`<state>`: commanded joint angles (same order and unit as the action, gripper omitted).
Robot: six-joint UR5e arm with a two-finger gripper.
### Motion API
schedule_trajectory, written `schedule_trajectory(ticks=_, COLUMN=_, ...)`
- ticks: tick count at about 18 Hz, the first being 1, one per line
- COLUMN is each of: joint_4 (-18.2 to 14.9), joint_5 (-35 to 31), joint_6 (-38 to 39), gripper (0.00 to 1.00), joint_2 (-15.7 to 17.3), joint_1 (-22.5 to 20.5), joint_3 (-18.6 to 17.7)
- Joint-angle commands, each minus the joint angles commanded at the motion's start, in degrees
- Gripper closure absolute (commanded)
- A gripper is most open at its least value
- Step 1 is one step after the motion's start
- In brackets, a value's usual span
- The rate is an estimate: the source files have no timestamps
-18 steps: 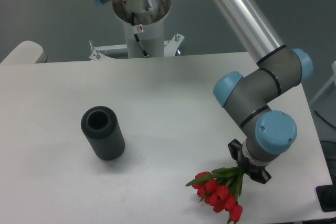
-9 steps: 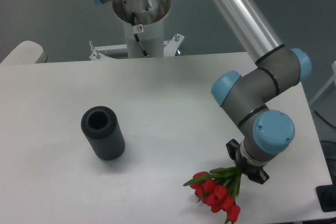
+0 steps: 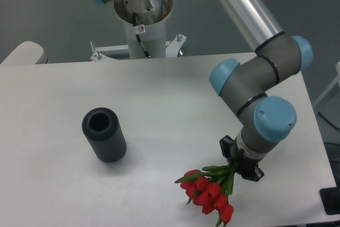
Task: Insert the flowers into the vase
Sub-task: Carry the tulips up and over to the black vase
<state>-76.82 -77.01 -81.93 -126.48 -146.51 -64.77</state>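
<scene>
Flowers (image 3: pixel 206 193) hang near the table's (image 3: pixel 159 99) front right edge, red buds low. The gripper (image 3: pixel 236 165) pinches their green stems. They look light, soft and easy to crush, so stems are the best hold. The vase (image 3: pixel 103 134) sits well apart, mouth up.

A white desk (image 3: pixel 175 115) is filling most of the view, its far edge running beneath the robot's mounting post. The dark grey vase (image 3: pixel 103 134) is sitting on its left half, its round mouth tilting toward the camera. Red flowers (image 3: pixel 207 195) are showing at the desk's near right edge; whether they are touching it cannot be told.
</scene>
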Motion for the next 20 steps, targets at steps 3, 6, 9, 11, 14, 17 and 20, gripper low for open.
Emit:
schedule_trajectory(ticks=3, joint_4=0.1, joint_5=7.8, joint_6=4.3, gripper=1.0, joint_2=2.5, joint_1=0.1, joint_3=-0.2)
schedule_trajectory(ticks=6, joint_4=0.3, joint_5=18.3, joint_6=10.0, gripper=1.0, joint_2=4.7, joint_1=0.3, joint_3=-0.3)
schedule_trajectory(ticks=9, joint_4=0.5, joint_5=27.3, joint_6=13.8, gripper=1.0, joint_2=6.8, joint_1=0.4, joint_3=-0.8)
schedule_trajectory(ticks=11, joint_4=1.0, joint_5=31.3, joint_6=13.8, gripper=1.0, joint_2=8.9, joint_1=1.0, joint_3=-3.7)
schedule_trajectory(ticks=14, joint_4=2.5, joint_5=36.1, joint_6=13.9, gripper=1.0, joint_2=11.5, joint_1=1.4, joint_3=-7.4)
schedule_trajectory(ticks=17, joint_4=2.9, joint_5=44.2, joint_6=14.0, gripper=1.0, joint_2=13.6, joint_1=1.3, joint_3=-9.8)
schedule_trajectory(ticks=20, joint_4=3.1, joint_5=51.2, joint_6=13.8, gripper=1.0, joint_2=15.1, joint_1=1.3, joint_3=-11.3)
